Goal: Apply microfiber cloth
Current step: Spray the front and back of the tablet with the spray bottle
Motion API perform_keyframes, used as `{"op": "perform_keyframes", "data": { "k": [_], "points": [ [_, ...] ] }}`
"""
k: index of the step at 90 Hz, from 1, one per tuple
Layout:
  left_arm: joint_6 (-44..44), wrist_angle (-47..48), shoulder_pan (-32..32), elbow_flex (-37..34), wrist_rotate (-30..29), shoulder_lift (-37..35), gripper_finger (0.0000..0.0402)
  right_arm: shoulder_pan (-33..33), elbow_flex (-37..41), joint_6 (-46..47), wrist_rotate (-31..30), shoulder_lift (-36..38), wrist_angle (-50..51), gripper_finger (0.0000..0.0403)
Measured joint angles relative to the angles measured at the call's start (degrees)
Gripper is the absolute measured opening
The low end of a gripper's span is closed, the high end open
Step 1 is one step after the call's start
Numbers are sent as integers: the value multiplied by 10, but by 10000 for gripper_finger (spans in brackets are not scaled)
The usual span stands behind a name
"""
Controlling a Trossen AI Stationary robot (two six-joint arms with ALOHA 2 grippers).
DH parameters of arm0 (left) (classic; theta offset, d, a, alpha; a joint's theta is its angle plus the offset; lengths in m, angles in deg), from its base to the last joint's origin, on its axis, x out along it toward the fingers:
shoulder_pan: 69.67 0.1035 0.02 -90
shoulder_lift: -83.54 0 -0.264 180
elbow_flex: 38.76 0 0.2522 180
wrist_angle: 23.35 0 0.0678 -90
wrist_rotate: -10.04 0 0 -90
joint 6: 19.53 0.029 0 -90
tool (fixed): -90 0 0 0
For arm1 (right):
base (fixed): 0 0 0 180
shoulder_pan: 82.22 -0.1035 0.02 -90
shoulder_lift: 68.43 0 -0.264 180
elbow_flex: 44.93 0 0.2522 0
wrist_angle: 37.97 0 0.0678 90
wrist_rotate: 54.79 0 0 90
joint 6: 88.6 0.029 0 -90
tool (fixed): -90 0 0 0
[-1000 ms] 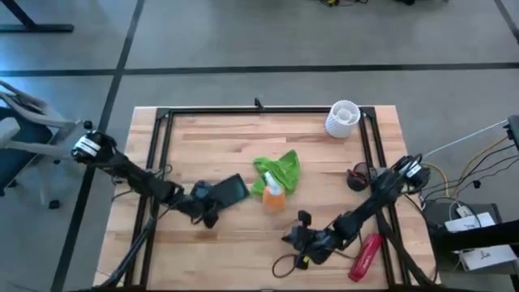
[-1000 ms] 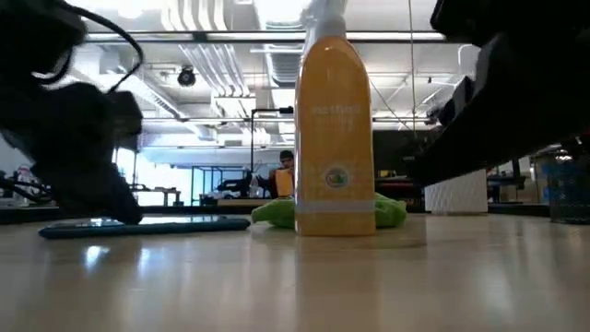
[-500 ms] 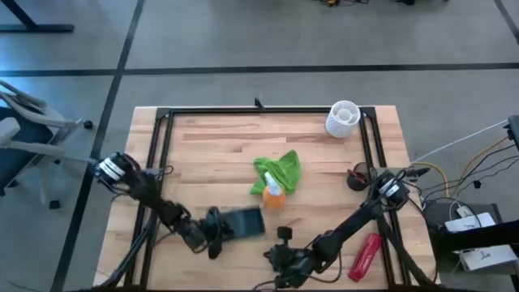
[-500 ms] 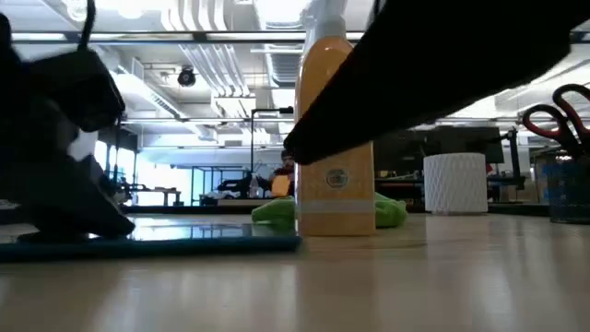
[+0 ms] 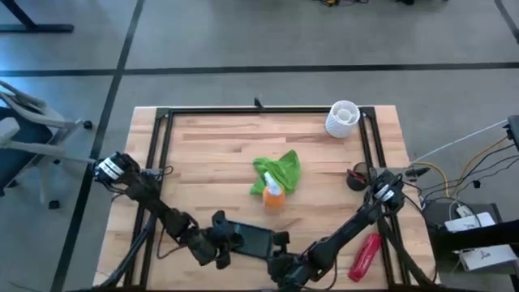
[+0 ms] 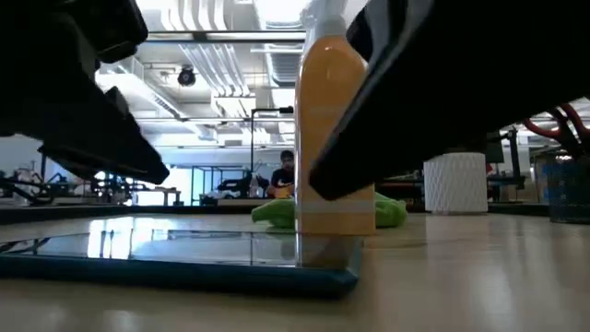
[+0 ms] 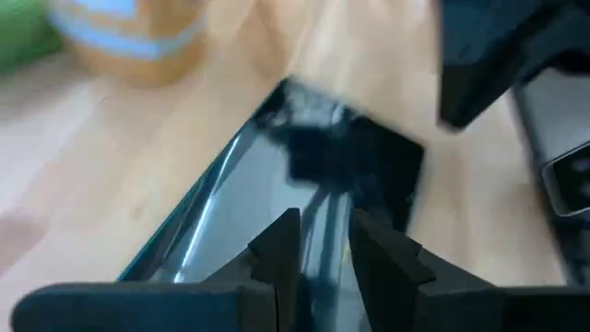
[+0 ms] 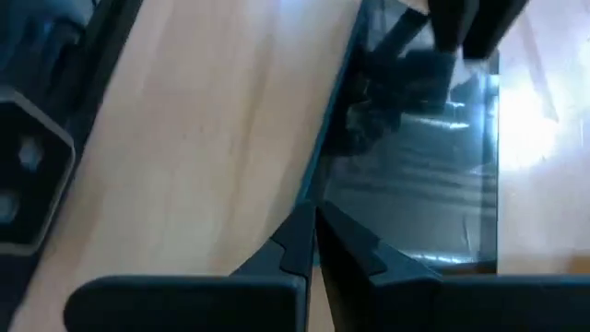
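The lime-green microfiber cloth [image 5: 279,170] lies crumpled on the table's middle, and no gripper touches it. An orange spray bottle [image 5: 273,195] stands at its near edge. A dark flat device [image 5: 258,241] lies flat near the table's front edge. My left gripper [image 5: 225,246] is at the device's left end, its fingers almost together. My right gripper [image 5: 281,261] is shut and stands at the device's near right corner; I cannot tell whether it touches the device. In the low view the cloth [image 6: 392,210] shows behind the bottle [image 6: 334,129]. My left gripper [image 7: 324,242] holds its nearly closed fingertips above the device's glass top face [image 7: 241,205], near its left end. The fingers slant down from the table's left. The device lies flat on the table.
A white ribbed cup [image 5: 343,118] stands at the far right. Scissors [image 5: 357,176] and a red tool [image 5: 365,255] lie along the right side. A black frame rail [image 5: 259,111] runs around the table. A person shows far off in the room [image 6: 286,175].
My left gripper has moved toward the near edge and to the right. The device has slid with it from the left middle of the table to the front edge and has turned parallel to that edge. My right gripper has moved left and nearer, toward the device.
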Motion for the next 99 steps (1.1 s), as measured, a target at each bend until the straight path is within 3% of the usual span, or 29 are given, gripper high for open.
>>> {"op": "perform_keyframes", "data": {
  "k": [16,42,58,74,99],
  "points": [
    [-42,79,-1,-1,1,-22,80,0,-25,-13,0,3,79,53],
    [-60,113,-4,-4,1,-11,80,0,-25,-107,-20,-5,80,119],
    [-68,99,-4,-2,-18,21,80,1,-25,-158,-23,-35,78,133],
    [-69,74,-3,-3,-16,41,80,-3,-28,-240,-98,-61,51,142],
    [-67,62,-3,-4,-13,54,80,-2,-54,-315,-119,-72,52,128]
  ]
}}
